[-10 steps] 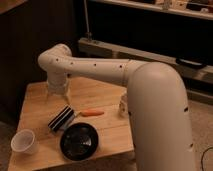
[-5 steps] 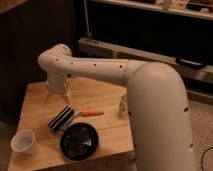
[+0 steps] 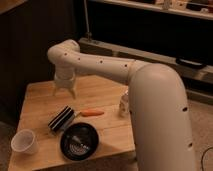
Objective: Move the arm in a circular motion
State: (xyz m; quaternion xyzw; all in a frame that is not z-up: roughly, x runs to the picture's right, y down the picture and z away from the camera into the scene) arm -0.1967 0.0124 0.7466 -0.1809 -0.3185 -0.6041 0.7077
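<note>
Your arm reaches over the wooden table, with its gripper hanging above the far left part, fingers spread and holding nothing. One pose can't show how much of the circle is swept, so I judge it unfinished. No writing is readable anywhere

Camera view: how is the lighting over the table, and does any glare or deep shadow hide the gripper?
Camera view: dim, warm light falls on the wooden table and the arm, with no harsh glare on either. The background behind them is nearly black. The gripper hangs over the table's far left part, pale against the wood and not lost in shadow.
</note>
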